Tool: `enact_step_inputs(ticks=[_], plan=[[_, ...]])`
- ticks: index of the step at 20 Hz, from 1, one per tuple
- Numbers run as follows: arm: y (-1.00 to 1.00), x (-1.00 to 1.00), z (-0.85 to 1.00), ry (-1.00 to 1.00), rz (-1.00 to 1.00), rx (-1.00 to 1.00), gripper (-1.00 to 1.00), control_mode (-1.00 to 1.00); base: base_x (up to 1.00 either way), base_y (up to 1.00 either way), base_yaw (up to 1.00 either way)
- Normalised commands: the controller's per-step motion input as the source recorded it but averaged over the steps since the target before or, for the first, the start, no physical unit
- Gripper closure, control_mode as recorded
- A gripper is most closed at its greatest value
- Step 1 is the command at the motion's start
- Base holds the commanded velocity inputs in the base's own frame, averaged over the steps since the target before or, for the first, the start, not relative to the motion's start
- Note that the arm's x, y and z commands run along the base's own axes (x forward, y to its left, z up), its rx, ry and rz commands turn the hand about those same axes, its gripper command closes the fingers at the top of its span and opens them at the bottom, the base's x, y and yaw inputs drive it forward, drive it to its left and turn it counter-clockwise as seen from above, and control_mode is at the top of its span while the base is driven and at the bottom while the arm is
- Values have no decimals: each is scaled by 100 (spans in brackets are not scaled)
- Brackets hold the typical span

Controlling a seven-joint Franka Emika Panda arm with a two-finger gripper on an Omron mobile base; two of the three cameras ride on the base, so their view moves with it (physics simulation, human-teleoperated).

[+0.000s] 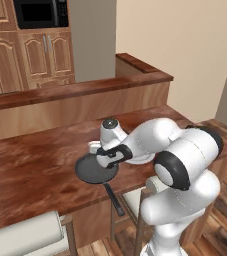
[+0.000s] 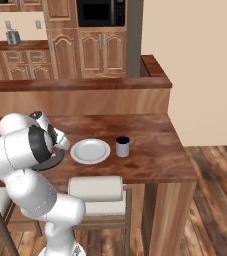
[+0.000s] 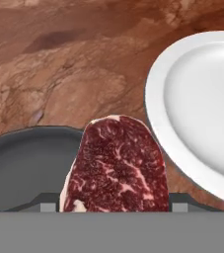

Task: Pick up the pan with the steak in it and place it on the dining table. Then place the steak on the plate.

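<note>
steak upright in the claw's grip over pan, long axis pointing at dining table.

Arm hides part of the pan and plate.

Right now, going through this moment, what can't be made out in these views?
- Steak: its lower end is hidden behind the gripper's grey body at the bottom of the hand view.
- Pan: in the right base view, mostly hidden behind the arm; handle unseen there.
- Plate: in the left base view, largely covered by the arm; the hand view's edge cuts off its right side.
</note>
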Motion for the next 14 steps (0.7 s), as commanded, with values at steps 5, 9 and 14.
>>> enact_step_inputs(ticks=[5, 9, 14], plan=[[-70, 41, 21, 0, -2, 6, 100, -100, 0, 0, 0], [-64, 57, 21, 0, -2, 7, 100, -100, 0, 0, 0], [-56, 49, -1, 0, 0, 5, 100, -100, 0, 0, 0]])
